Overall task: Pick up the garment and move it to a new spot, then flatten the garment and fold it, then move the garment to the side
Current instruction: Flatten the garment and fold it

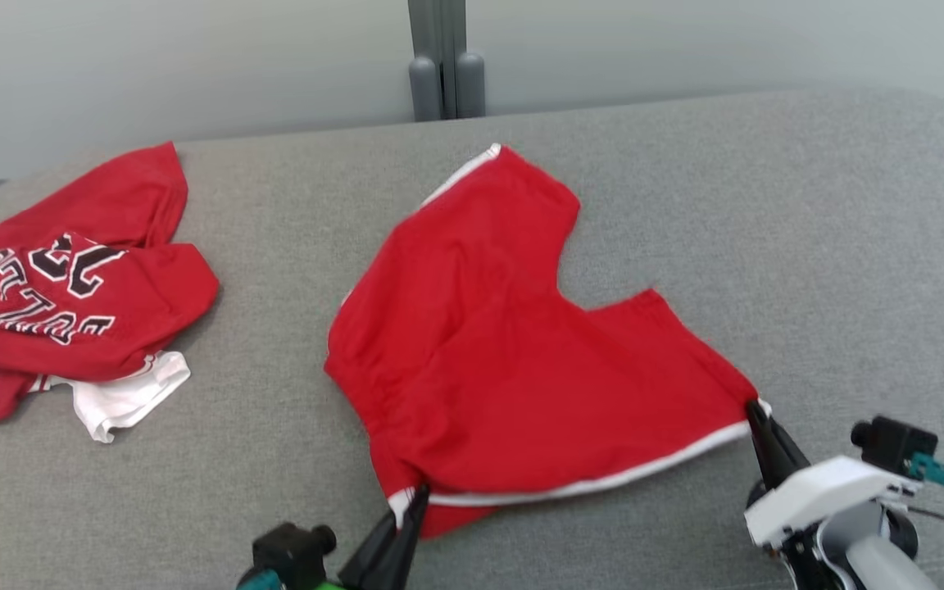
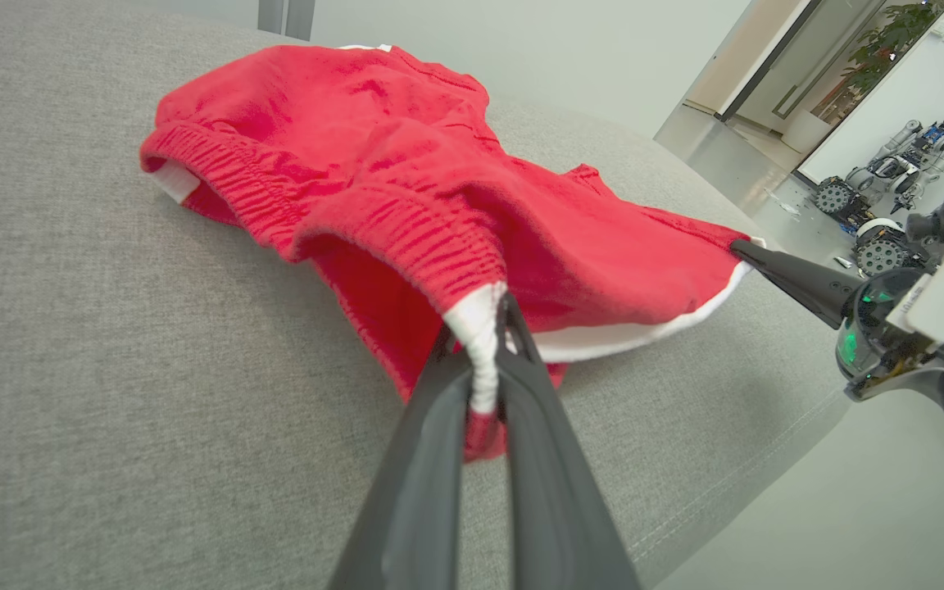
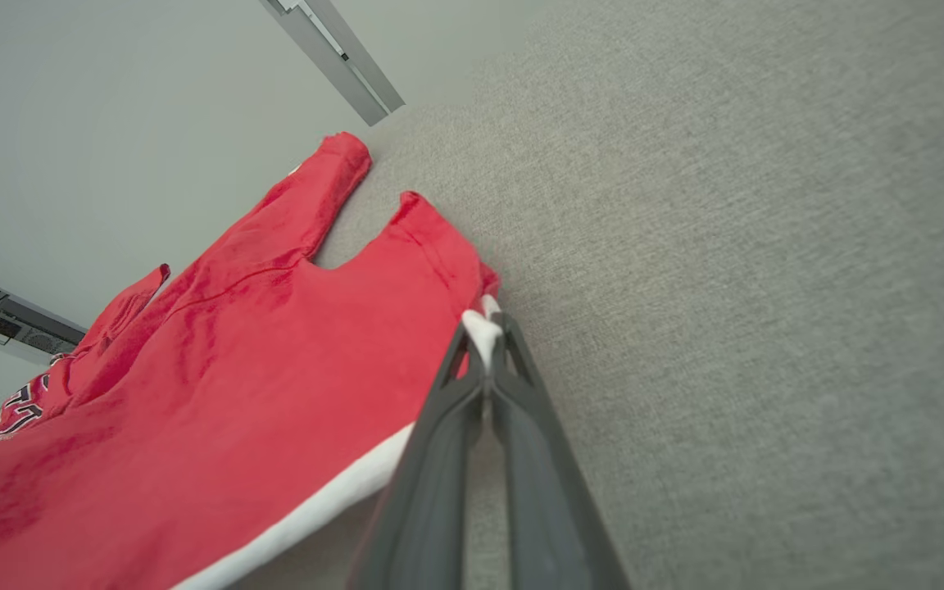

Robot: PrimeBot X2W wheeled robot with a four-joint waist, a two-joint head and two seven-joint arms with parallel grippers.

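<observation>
The grey fabric tabletop (image 1: 767,246) carries the red shorts (image 1: 513,360) at its middle, a red jersey (image 1: 70,303) well to the left. Your left hand (image 1: 419,493) pinches the waistband corner, your right hand (image 1: 755,408) the hem corner, both clamped on cloth. Draw them apart evenly, keeping the white-trimmed edge taut, then lower it flat.

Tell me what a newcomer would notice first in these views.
The red shorts lie spread across the middle of the grey cushion, stretched along their white-trimmed near edge. The left gripper is shut on the waistband corner and the right gripper on the leg-hem corner. A crumpled red jersey with dark lettering sits at the cushion's far left.
</observation>
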